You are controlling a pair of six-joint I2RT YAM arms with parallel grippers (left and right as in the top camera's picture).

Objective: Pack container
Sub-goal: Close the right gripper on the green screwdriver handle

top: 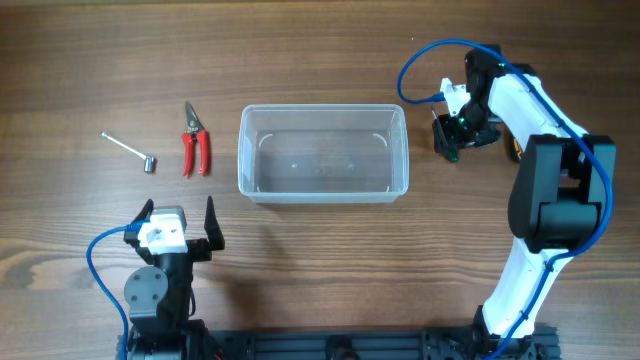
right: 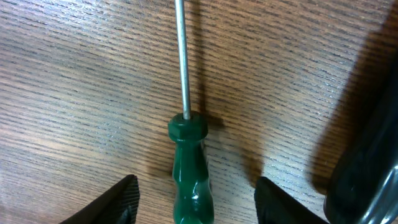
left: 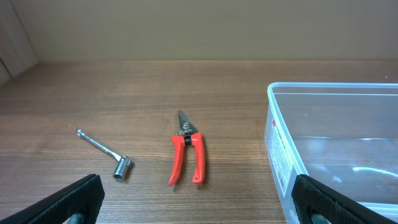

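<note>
The container (top: 322, 160) sits empty near the middle of the wooden table (top: 320, 270), long side running left to right, clear enough that the grain shows through its floor; from the left wrist camera its near corner and rim (left: 329, 87) fill the right side, with a label on the end wall. Just off its left end lie red-handled pruning shears (top: 195, 140), blades shut and pointing away from the robot, apart from the tub; further left is a small metal socket wrench (top: 130, 150), lying at an angle with its socket end nearest the shears, and the left wrist view shows both flat on the wood, shears (left: 186, 152) and wrench (left: 102, 152) near each other but not touching. The left gripper (top: 178, 207) hangs near the table's front edge, well short of those tools, jaws spread wide with nothing between them; its dark fingers (left: 68, 202) frame the bottom corners of its own view. The right gripper (top: 452, 140) is down by the container's right end, outside the tub; its camera looks straight onto a green-handled screwdriver (right: 189, 168) lying on the table, shaft pointing away, and the fingers (right: 121, 199) stand parted either side of the handle with bare wood showing on both sides, so it grips nothing.
</note>
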